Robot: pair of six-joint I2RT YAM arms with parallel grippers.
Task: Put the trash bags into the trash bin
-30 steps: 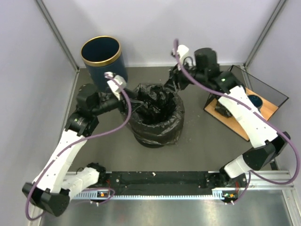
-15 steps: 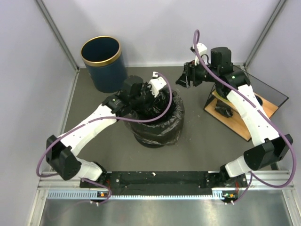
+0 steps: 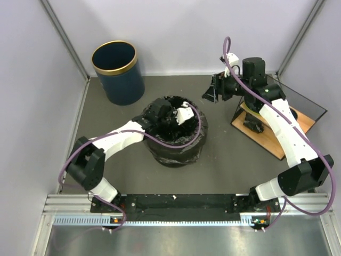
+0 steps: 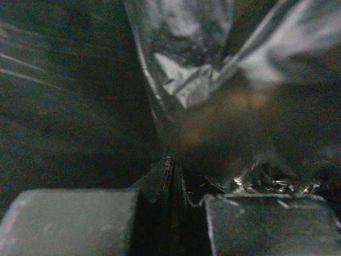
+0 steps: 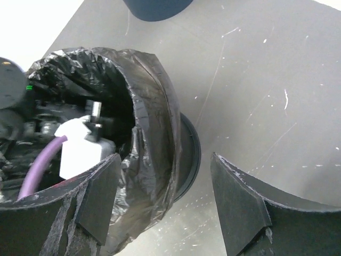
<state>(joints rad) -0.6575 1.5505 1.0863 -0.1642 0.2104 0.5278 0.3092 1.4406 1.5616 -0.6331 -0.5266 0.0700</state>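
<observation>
The bag (image 3: pixel 181 146) lay draped over a dark round container (image 5: pixel 189 152) in the middle of the table (image 3: pixel 240 160), with its collar folded down outside the wall. The navy bin (image 3: pixel 120 82) stood well apart from it, at the back left. Our left hand (image 4: pixel 171 173) was down inside the bag, and its wrist view showed the fingers together on a fold of glossy film. Our right hand (image 5: pixel 165 160) hung near the container on its far right side, fingers apart and holding nothing.

We judged the step to be pushing the bag down into the container to line it. To do it well we wanted the pinch on one firm fold, not a loose wisp, since film this thin slips and tears. We wanted a slow, straight press down, because the collar gripped the wall and a quick push would likely drag it loose. The right hand looked well placed to steady that rim — and the bag was to stay in the container, which was its bin.
</observation>
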